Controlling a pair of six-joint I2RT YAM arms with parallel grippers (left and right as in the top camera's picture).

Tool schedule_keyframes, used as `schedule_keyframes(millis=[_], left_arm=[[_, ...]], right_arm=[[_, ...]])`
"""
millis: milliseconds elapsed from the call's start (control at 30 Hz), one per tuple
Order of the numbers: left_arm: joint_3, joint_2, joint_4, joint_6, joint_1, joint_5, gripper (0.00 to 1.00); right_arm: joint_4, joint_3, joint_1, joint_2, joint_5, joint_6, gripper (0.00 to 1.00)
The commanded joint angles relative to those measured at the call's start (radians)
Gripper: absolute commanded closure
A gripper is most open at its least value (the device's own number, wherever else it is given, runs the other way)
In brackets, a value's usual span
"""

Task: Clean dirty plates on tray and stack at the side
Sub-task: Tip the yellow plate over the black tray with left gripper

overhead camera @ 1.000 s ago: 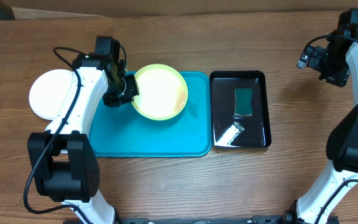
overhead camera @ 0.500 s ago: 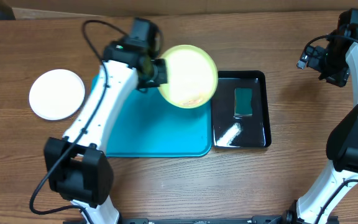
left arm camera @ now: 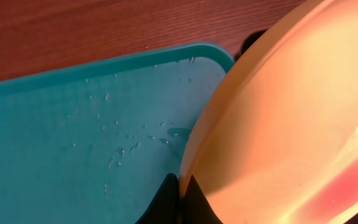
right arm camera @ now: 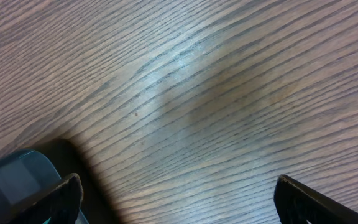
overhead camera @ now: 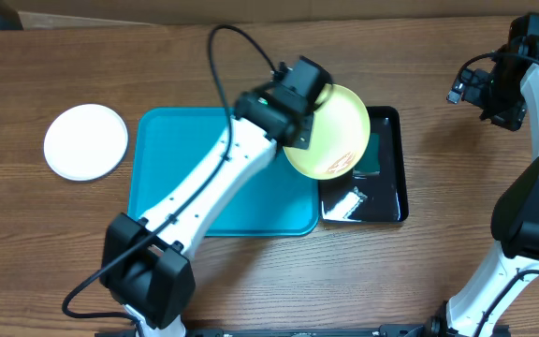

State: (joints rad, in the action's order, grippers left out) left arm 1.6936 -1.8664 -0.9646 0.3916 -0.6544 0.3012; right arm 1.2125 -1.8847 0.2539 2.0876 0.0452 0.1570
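My left gripper (overhead camera: 299,134) is shut on the rim of the pale yellow-green plate (overhead camera: 333,133) and holds it tilted in the air over the left part of the black tray (overhead camera: 388,168). In the left wrist view the fingers (left arm camera: 180,199) pinch the plate's edge (left arm camera: 278,124) above the wet turquoise tray (left arm camera: 73,137). The turquoise tray (overhead camera: 181,178) holds no plates. A white plate (overhead camera: 86,141) lies on the table left of it. My right gripper (right arm camera: 176,199) is open and empty over bare wood at the far right (overhead camera: 494,94).
The black tray holds a teal sponge (overhead camera: 368,154), partly hidden by the plate, and something pale and shiny (overhead camera: 349,201) at its front. A cardboard edge (overhead camera: 251,14) runs along the table's back. The left arm (overhead camera: 213,187) stretches across the turquoise tray.
My left gripper has lifted the yellow-green plate off the turquoise tray and carried it right, tilting it over the black tray. The right arm has not moved.
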Motion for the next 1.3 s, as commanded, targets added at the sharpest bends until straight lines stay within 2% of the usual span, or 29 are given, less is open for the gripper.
schedule_keyframes(millis=[0,433,933,1267], left_arm=[[0.031,0.031,0.005,0.021,-0.071,0.200,0.96],[0.031,0.031,0.010,0.015,-0.319,0.657,0.96],[0.031,0.031,0.030,-0.003,-0.489,1.020,0.96],[0.031,0.031,0.031,-0.002,-0.504,1.040,0.96]], right_arm=[[-0.003,-0.013,0.002,-0.019,0.000,0.003,0.00],[-0.003,-0.013,0.002,-0.019,0.000,0.003,0.00],[-0.003,-0.013,0.002,-0.019,0.000,0.003,0.00],[-0.003,-0.013,0.002,-0.019,0.000,0.003,0.00]])
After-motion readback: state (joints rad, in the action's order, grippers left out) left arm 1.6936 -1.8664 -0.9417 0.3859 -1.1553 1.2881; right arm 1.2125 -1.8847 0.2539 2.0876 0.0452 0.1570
